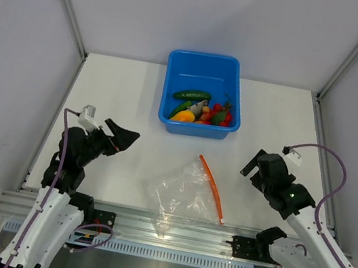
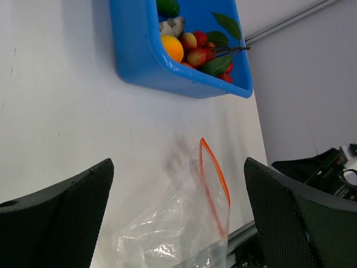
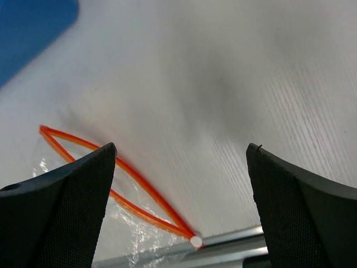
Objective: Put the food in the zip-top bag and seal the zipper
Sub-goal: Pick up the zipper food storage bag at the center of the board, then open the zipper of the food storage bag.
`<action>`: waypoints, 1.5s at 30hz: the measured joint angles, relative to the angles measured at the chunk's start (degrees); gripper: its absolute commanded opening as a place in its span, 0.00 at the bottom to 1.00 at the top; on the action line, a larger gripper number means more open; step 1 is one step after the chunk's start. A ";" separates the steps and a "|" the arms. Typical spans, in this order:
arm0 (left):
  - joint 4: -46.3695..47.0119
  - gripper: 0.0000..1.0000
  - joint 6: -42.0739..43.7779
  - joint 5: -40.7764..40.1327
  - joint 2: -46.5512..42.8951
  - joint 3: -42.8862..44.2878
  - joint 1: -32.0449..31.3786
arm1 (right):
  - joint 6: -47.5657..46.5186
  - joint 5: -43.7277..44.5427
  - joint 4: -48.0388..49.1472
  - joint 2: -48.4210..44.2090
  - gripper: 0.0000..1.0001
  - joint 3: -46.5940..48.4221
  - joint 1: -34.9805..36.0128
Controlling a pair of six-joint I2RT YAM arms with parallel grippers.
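Left gripper (image 2: 178, 162) and right gripper (image 3: 181, 146) both hang spread wide, holding nothing. Between them on the white table (image 1: 124, 90) lies the clear crinkly zip-top bag (image 1: 183, 193), its orange-red zipper (image 1: 212, 188) gaping open. The toy food (image 1: 204, 108) sits in the blue plastic tub (image 1: 205, 57), partly hidden by its wall.

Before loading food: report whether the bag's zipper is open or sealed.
Open: the zipper splits into two orange strips bowed apart.

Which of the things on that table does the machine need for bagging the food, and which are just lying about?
Needed: toy food, heaped in the blue tub; clear zip-top bag, flat on the table; its orange zipper, unsealed.
Just lying about: blue tub, merely holding the food; metal rail along the table's near edge.
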 measured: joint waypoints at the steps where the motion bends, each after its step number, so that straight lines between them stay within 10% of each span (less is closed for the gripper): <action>1: 0.09 1.00 -0.20 0.68 0.59 0.00 0.15 | 0.00 -0.72 -0.68 1.01 0.99 0.07 0.00; 16: 1.11 0.89 -2.10 19.47 11.93 0.00 1.79 | -8.07 -31.26 21.94 23.04 0.85 -5.70 15.04; 22: -6.23 0.81 3.23 18.67 8.59 4.79 1.84 | -9.99 -38.51 32.37 26.21 0.46 -8.46 16.59; 25: -7.98 0.72 5.09 18.62 7.13 6.75 1.84 | -10.38 -40.98 36.89 25.59 0.02 -9.07 18.01; 29: -10.12 0.54 6.40 18.62 6.93 8.44 1.55 | -9.70 -41.72 41.40 22.27 0.00 -9.01 20.37; 45: -16.00 0.69 6.23 2.97 10.64 17.14 -21.31 | -15.67 -12.87 30.77 30.91 0.00 17.77 40.92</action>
